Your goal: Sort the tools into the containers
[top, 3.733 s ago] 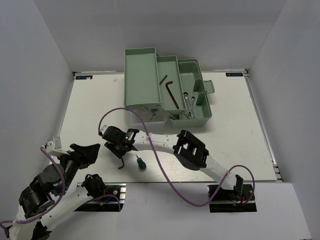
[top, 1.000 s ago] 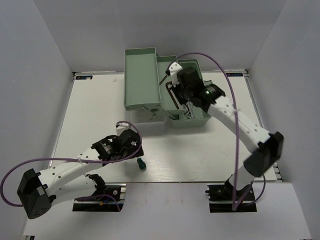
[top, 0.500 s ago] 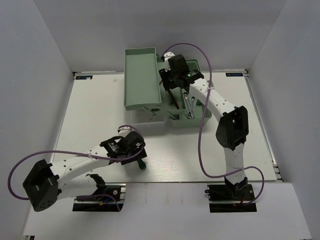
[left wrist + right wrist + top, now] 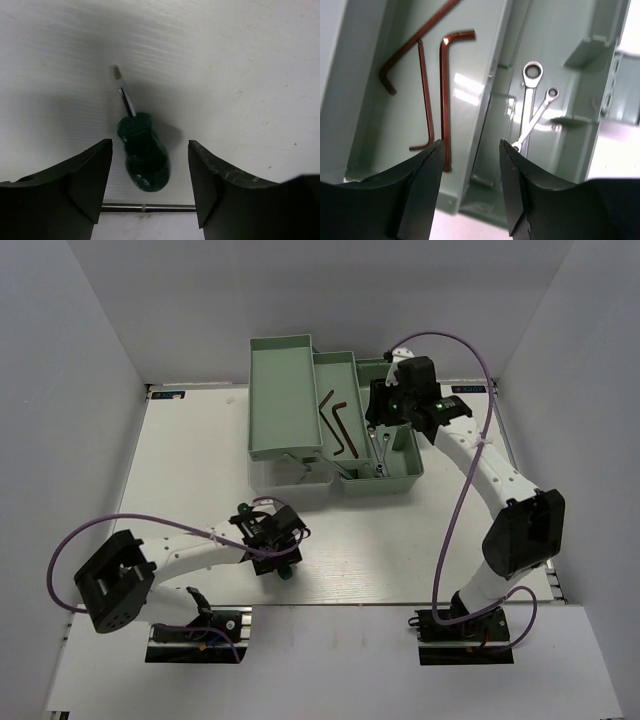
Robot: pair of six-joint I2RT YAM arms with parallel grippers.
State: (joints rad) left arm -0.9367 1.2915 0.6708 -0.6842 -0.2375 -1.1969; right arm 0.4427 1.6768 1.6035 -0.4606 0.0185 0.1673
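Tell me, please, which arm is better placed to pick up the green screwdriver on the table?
Left. The left end effector hovers open directly over the screwdriver, framing it between its fingers. The right end effector is away over the toolbox.

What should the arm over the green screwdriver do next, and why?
Probably lower a little and close the left jaws on the screwdriver. In the wrist view the jaws stand open on either side of its green handle. The screwdriver lies flat on the table and nothing grips it yet, so a small drop and a squeeze should pick it up.
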